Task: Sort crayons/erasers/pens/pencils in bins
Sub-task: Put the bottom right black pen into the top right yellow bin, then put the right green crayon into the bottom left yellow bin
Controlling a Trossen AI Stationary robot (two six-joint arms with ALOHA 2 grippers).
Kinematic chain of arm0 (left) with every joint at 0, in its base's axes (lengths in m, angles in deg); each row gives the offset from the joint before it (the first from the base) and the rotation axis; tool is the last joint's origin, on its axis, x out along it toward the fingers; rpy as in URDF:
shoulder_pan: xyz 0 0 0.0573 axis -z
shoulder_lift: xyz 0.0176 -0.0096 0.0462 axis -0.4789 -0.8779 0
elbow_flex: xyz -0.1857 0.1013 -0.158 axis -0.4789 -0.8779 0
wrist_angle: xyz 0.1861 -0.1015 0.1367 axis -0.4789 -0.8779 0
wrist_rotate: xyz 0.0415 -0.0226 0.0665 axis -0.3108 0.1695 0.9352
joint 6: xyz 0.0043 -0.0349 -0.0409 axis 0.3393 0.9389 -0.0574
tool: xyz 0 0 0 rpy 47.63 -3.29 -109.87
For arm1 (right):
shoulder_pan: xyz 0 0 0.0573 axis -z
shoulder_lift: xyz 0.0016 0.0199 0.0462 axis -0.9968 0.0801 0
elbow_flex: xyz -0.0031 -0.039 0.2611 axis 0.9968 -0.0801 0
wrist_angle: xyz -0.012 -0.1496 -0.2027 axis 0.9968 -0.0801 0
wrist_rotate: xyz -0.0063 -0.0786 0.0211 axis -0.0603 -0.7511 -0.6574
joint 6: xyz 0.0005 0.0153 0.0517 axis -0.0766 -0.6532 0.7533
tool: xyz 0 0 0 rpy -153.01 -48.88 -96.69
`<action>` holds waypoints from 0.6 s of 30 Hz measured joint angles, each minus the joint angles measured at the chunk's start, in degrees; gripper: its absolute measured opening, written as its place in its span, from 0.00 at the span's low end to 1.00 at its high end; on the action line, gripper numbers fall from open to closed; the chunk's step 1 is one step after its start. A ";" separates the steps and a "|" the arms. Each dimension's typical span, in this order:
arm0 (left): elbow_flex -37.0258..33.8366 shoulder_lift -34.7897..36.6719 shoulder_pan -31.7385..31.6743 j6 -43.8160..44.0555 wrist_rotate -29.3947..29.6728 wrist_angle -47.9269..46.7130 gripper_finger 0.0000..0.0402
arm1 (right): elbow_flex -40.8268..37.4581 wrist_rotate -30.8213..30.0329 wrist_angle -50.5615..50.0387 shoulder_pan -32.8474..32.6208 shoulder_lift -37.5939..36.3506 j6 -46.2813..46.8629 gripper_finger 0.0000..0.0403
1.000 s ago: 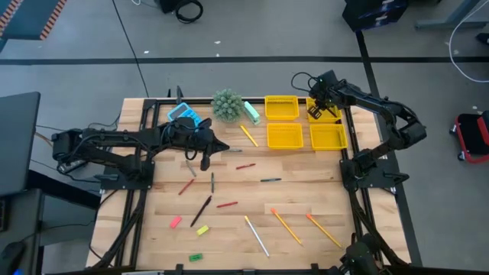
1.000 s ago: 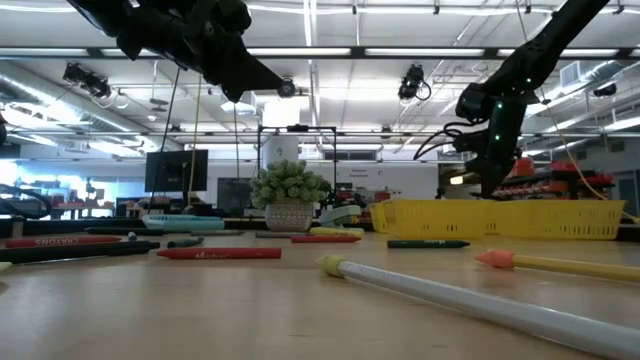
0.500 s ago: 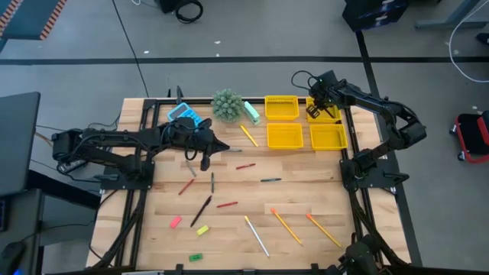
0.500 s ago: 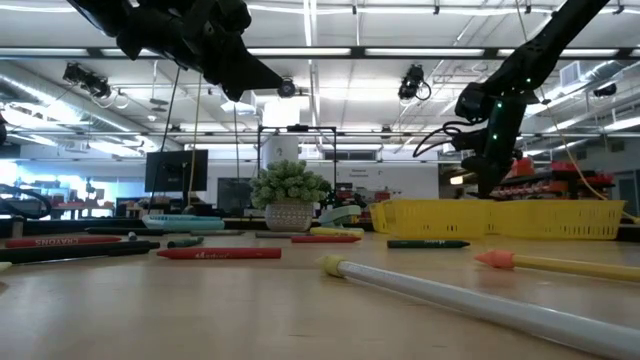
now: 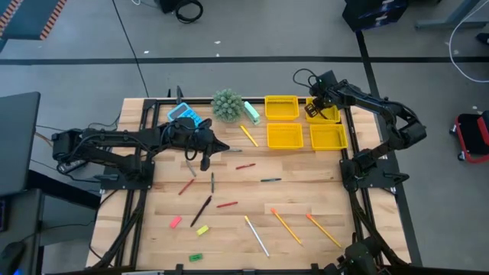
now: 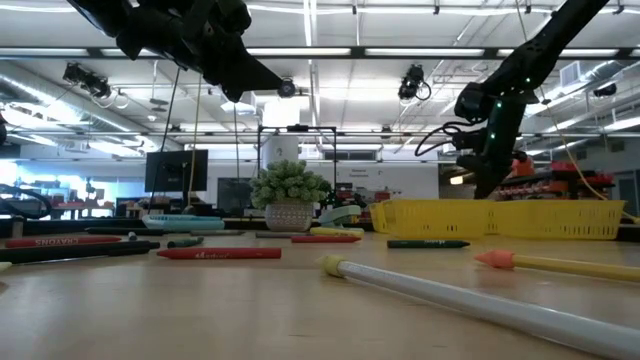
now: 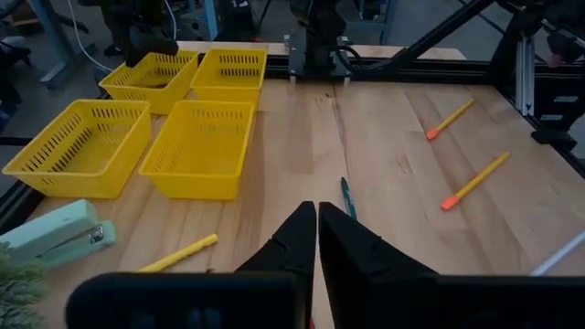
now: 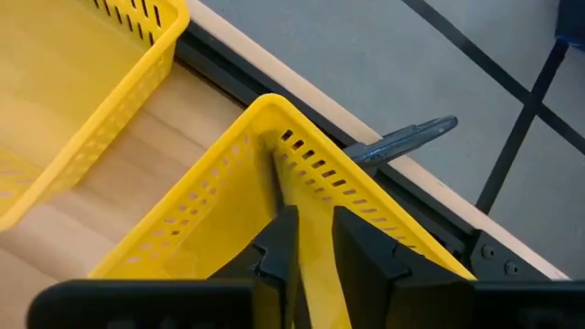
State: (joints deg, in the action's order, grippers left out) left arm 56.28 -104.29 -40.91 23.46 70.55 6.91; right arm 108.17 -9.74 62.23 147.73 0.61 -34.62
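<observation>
High view says this sort job has barely started. The four yellow bins [image 5: 284, 136] in the upper right of the frame look pretty much empty. The crayons [image 5: 227, 205], pens [image 5: 201, 210], pencils [image 5: 284, 225] and erasers [image 5: 176, 221] are scattered over the middle and lower part of the table.

The right gripper [image 5: 315, 109] hangs over the top-right bin; can't tell if that claw is open or gripping anything. The left gripper [image 5: 205, 162] sits mid-left, pinched closed and empty.

Only readable writing is "CRAYONS" on a red crayon [image 6: 60, 241] at the low view's left edge.
</observation>
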 joint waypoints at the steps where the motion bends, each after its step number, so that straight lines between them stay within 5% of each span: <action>1: 0.00 0.00 0.00 -0.01 0.00 0.00 0.07 | 0.00 0.00 0.00 0.00 0.00 -0.19 0.22; 11: 0.00 0.00 0.00 0.01 0.00 -0.59 0.04 | 0.00 -0.02 -0.20 -0.13 -1.11 -0.09 0.29; 18: 0.00 0.00 0.00 0.03 0.00 -1.58 0.06 | 0.00 3.17 -0.61 -2.91 -9.27 4.62 0.30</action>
State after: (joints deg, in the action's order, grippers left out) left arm 56.28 -104.29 -40.91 23.49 70.55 5.33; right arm 108.17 -6.57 61.62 144.82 -8.66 -30.00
